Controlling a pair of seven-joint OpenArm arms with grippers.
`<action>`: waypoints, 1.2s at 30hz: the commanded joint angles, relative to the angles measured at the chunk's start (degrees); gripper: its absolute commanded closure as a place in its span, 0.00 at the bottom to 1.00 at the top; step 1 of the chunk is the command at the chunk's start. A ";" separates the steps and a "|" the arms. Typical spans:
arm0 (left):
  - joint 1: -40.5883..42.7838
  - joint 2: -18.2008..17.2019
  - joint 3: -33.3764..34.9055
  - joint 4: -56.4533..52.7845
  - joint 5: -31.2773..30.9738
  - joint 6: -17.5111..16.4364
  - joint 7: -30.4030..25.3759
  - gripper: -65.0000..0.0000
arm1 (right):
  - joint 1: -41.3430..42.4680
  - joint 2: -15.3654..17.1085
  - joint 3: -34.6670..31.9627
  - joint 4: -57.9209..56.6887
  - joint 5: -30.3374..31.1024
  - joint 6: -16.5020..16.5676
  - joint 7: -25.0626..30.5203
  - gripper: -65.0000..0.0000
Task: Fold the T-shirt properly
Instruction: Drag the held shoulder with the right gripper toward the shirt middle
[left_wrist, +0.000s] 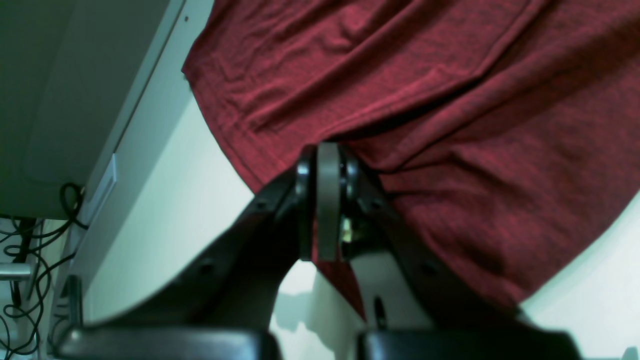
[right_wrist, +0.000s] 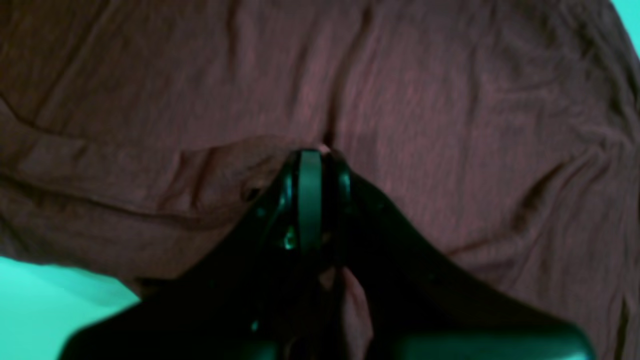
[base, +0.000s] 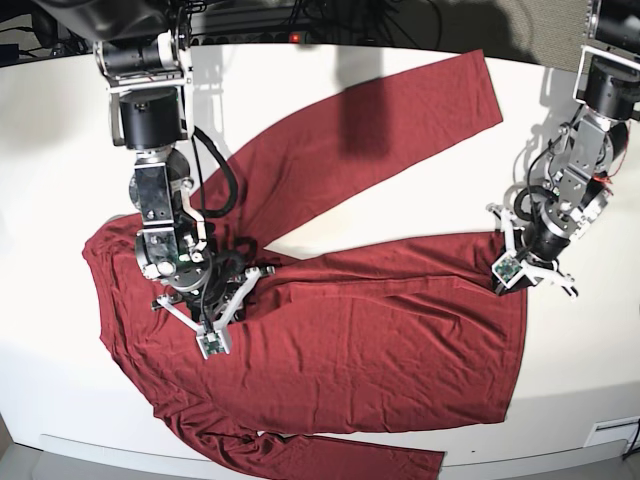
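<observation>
The T-shirt (base: 360, 340) is dark red, long-sleeved and wrinkled, lying spread over the white table (base: 60, 150). One sleeve (base: 400, 120) runs to the far right and another (base: 340, 455) lies along the near edge. My left gripper (base: 510, 262) is at the shirt's right edge, shut on the fabric; in the left wrist view (left_wrist: 327, 150) a strip of cloth shows between its jaws. My right gripper (base: 205, 290) is low over the shirt's left part, shut on a pinch of fabric (right_wrist: 312, 152). In the right wrist view the shirt (right_wrist: 450, 100) fills nearly the whole frame.
Bare white table (left_wrist: 200, 200) lies left of the shirt's hem in the left wrist view, and its edge drops off to tangled black cables (left_wrist: 30, 250). A power strip with a red light (base: 295, 38) and cables run along the table's back.
</observation>
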 joint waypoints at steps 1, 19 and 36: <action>-1.38 -0.63 -0.44 0.72 -0.39 1.05 -1.20 1.00 | 1.77 0.15 0.13 0.85 0.02 -0.44 2.84 1.00; -1.40 -0.63 -0.44 0.72 -0.42 1.09 2.19 1.00 | 1.60 0.31 0.13 0.85 -10.08 -0.44 7.87 0.52; -1.44 -0.72 -0.44 0.72 -0.35 6.58 0.09 0.84 | 1.62 0.31 0.13 0.85 -10.19 -0.44 11.82 0.38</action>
